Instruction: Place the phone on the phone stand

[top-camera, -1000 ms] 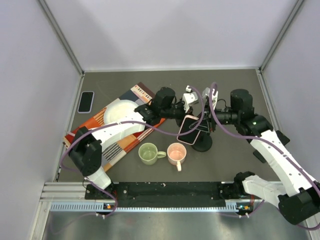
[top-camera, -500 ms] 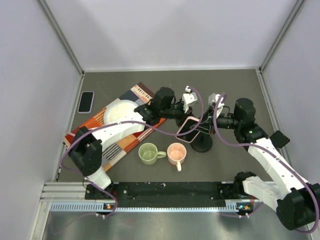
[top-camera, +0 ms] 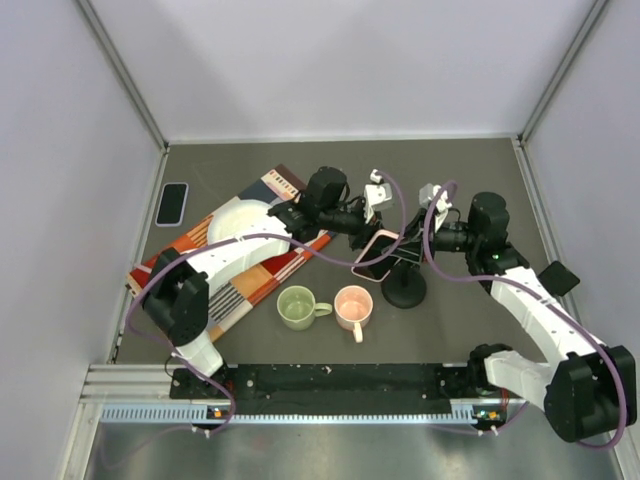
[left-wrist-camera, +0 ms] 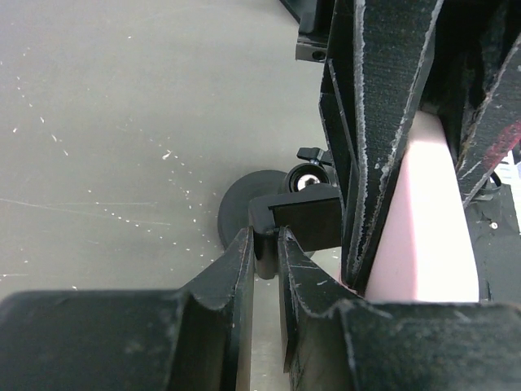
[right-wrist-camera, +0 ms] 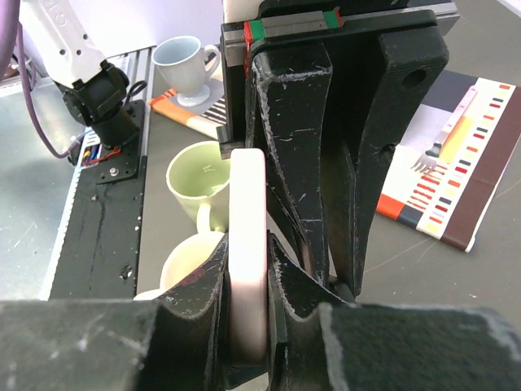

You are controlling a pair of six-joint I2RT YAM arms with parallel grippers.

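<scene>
The right gripper (right-wrist-camera: 247, 252) pinches the pink phone (right-wrist-camera: 247, 187) edgewise, tilted just above the phone stand (top-camera: 404, 292); the left gripper (left-wrist-camera: 262, 244) pinches the stand's cradle (left-wrist-camera: 305, 216). Seating and release look undone

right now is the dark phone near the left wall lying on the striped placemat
No, the dark flat phone lies on the bare grey table beside the striped placemat, not on it.

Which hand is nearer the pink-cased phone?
Right. The right hand is clamped on the pink-cased phone; the left hand pinches the black phone stand's clamp just beside it.
</scene>
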